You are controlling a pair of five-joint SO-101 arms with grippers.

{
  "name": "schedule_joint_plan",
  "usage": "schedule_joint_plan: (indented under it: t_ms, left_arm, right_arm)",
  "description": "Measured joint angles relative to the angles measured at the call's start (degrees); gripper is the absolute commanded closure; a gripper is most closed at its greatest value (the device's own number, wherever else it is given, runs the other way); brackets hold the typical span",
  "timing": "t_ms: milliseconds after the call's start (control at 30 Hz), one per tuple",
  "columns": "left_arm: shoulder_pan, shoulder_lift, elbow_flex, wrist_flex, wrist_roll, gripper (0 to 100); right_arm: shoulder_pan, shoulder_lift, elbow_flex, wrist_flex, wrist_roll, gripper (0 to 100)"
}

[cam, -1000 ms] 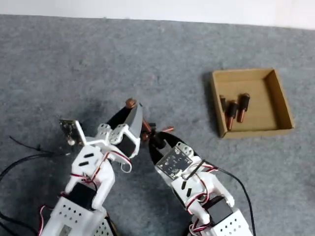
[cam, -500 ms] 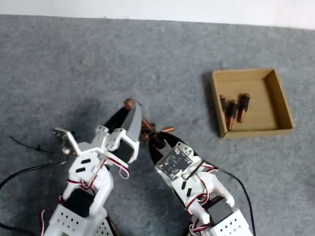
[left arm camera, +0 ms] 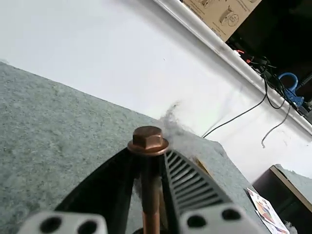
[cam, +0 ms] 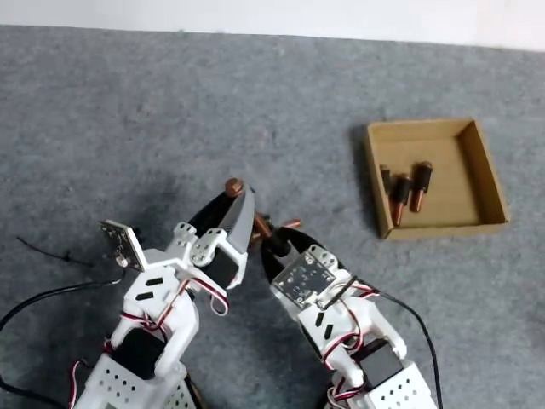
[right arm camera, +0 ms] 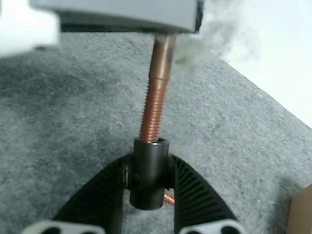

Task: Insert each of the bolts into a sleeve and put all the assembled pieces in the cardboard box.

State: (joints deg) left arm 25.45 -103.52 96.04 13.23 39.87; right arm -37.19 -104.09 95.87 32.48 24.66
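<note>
Right wrist view: the right gripper (right arm camera: 148, 168) grips a black sleeve (right arm camera: 149, 187), jaws narrow, with a bolt (right arm camera: 157, 97) tipped into its mouth. The left gripper (left arm camera: 149, 158) pinches that bolt just below its head.

2 wht arms (cam: 162, 315) w/ red/blk cables (cam: 217, 298)
</note>
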Motion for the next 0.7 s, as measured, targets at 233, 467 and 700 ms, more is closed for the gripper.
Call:
schedule_joint_plan:
  t_ms: [233,467,700]
  left_arm:
    - [0.6,-0.1,0.0,0.0,0.0,99]
    - [0.6,-0.1,0.0,0.0,0.0,99]
    - [0.6,-0.1,0.0,0.0,0.4,99]
  right_arm:
    - [0.0,0.0,0.0,0.0,0.0,99.3]
    - [0.0,0.0,0.0,0.0,0.0,99.3]
    - [0.0,0.0,0.0,-0.4,0.0,99.3]
